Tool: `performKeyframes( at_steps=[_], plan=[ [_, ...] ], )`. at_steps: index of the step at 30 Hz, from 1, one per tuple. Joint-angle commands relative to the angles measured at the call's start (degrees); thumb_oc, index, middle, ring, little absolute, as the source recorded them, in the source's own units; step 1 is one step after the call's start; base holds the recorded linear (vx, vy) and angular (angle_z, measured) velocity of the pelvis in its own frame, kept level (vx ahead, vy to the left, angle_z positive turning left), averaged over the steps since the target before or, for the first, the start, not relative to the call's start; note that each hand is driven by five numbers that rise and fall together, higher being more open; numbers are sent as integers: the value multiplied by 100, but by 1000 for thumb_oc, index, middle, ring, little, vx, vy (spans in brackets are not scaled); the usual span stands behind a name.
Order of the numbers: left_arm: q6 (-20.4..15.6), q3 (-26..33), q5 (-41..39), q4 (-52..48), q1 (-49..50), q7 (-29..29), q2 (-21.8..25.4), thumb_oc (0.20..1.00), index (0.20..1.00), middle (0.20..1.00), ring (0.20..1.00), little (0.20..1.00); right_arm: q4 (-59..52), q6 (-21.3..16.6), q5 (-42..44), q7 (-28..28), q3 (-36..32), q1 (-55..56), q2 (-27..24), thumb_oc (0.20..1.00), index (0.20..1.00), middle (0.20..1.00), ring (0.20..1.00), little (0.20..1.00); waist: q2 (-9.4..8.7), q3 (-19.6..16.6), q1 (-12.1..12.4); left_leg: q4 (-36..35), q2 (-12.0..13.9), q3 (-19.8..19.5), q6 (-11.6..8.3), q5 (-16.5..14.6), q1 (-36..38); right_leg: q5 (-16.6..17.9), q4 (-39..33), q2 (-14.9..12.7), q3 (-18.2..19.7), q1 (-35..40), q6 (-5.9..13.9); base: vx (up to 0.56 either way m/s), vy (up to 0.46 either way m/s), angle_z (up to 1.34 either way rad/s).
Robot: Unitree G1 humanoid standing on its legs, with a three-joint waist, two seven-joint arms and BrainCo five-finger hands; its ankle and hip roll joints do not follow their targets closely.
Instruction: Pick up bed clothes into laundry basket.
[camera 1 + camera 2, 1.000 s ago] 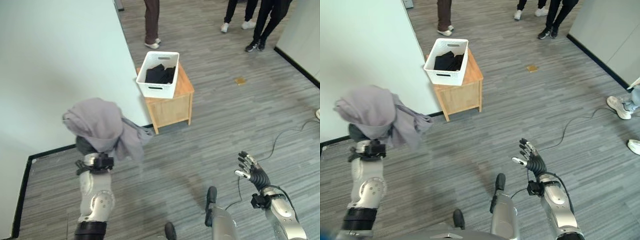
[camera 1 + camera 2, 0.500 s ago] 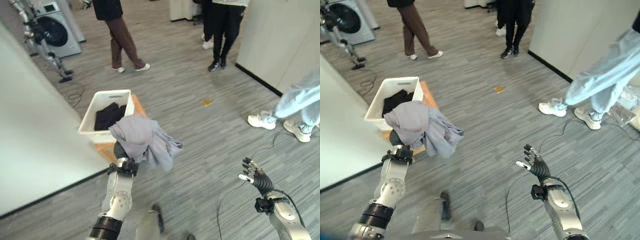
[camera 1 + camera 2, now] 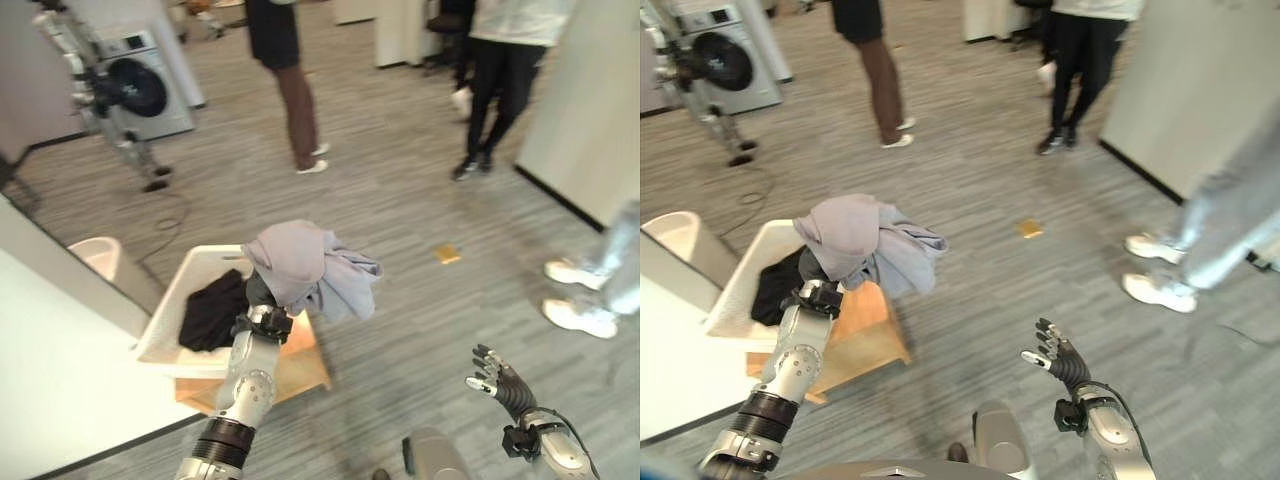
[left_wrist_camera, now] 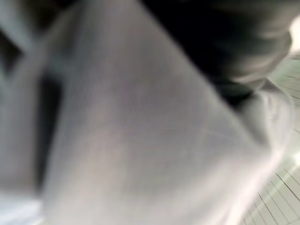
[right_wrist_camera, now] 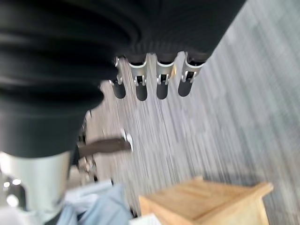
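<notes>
Grey bed clothes (image 3: 310, 266) hung bunched over my left hand (image 3: 816, 294) — grip hidden, I couldn't tell — by the white laundry basket's (image 3: 185, 300) right side. Right hand (image 3: 1053, 354) hovered open. Carrying step; next, I judged, lowering them inside beside the dark clothing (image 3: 208, 310).

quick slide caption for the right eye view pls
Left hand lifts a grey garment beside the white laundry basket on its wooden stand; right hand open.
</notes>
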Motion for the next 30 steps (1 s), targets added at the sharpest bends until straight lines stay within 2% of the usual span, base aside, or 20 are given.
performKeyframes(
  at_steps=[1, 2, 3, 4, 6, 10, 21, 30],
  plan=[
    [-574, 580, 288, -46, -425, -20, 446, 200, 200, 200, 200, 200, -235, -284, 157, 109, -509, 15, -159, 1000, 1000, 1000, 1000, 1000, -154, -103, -82, 275, 727, 530, -722, 244, -480, 1109, -1715, 90, 681, 1549, 400, 185, -234, 159],
    [-636, 700, 772, 18, -555, 322, 576, 200, 200, 200, 200, 200, -265, -153, 229, 145, -477, 23, -175, 1000, 1000, 1000, 1000, 1000, -206, -116, 55, 335, 762, 575, -719, 214, -427, 1220, -1620, -41, 405, 1495, 372, 142, -244, 168],
    [-632, 812, 1224, 121, -559, 600, 653, 200, 200, 200, 200, 200, -217, -192, 259, 74, -372, -53, -199, 1000, 1000, 1000, 1000, 1000, -255, -161, 140, 251, 743, 644, -724, 244, -442, 1514, -1697, -70, 362, 1470, 471, 191, -189, 146],
    [-651, 862, 1513, 193, -689, 884, 710, 200, 200, 200, 200, 200, -235, -185, 230, 120, -389, -19, -174, 1000, 1000, 1000, 1000, 1000, -239, -206, 151, 223, 777, 505, -735, 300, -487, 1290, -1850, 4, 440, 1600, 366, 131, -196, 95],
    [-823, 1086, 1558, 102, -755, 1063, 741, 200, 200, 200, 200, 200, -212, -225, 240, 190, -463, -14, -180, 1000, 1000, 1000, 1000, 1000, -258, -315, 259, 102, 809, 423, -756, 360, -550, 1217, -2099, -30, 240, 1755, 310, 109, -136, 46],
    [-764, 1298, 1982, 216, -829, 1318, 982, 200, 200, 200, 200, 200, -180, -208, 200, 204, -510, -76, -287, 1000, 1000, 1000, 1000, 1000, -240, -407, 305, 0, 874, 300, -790, 405, -576, 1095, -2244, 49, 119, 1886, 159, 83, -91, 30],
    [-456, 1076, 1957, 1051, -1083, 1163, 1527, 200, 200, 200, 200, 200, -328, -98, 253, 427, -190, -121, -360, 1000, 1000, 1000, 1000, 1000, -224, -408, 318, -204, 969, 264, -825, 398, -428, 1084, -2484, 147, 73, 2098, 95, 53, -17, -9],
    [-440, 1127, 1900, 1386, -1323, 1470, 1427, 200, 200, 200, 200, 200, -406, -70, 225, 417, -175, -27, -424, 1000, 1000, 1000, 1000, 1000, -309, -358, 253, -331, 1042, 376, -857, 371, -448, 1143, -2652, 174, 88, 2073, 133, 21, 10, 0]
  ],
)
